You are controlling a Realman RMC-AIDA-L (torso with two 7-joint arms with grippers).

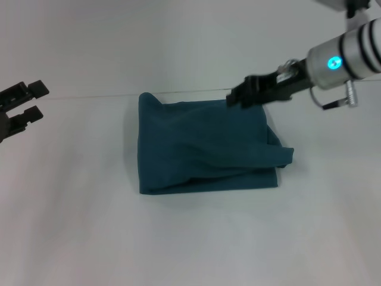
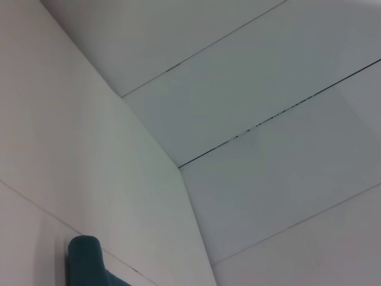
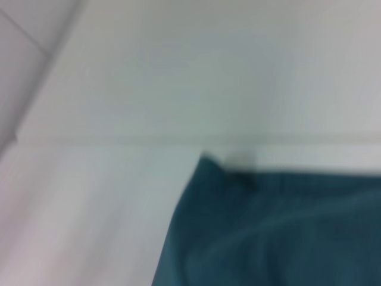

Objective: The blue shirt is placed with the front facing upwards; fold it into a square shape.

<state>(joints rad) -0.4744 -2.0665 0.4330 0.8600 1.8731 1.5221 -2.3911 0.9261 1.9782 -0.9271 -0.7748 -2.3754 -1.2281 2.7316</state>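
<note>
The blue shirt point(image 1: 205, 146) lies folded into a rough rectangle in the middle of the white table, plain teal side up, no lettering showing. Its right edge bulges out unevenly near the front right corner. My right gripper point(image 1: 235, 98) is at the shirt's far right corner, well above the cloth. The right wrist view shows a corner of the shirt point(image 3: 274, 232) up close on the table. My left gripper point(image 1: 36, 100) is open and empty at the far left, well away from the shirt. A small part of the shirt point(image 2: 89, 262) shows in the left wrist view.
The white table point(image 1: 190, 238) spreads around the shirt on all sides. A thin seam line point(image 1: 89, 96) runs across the table behind the shirt's far edge.
</note>
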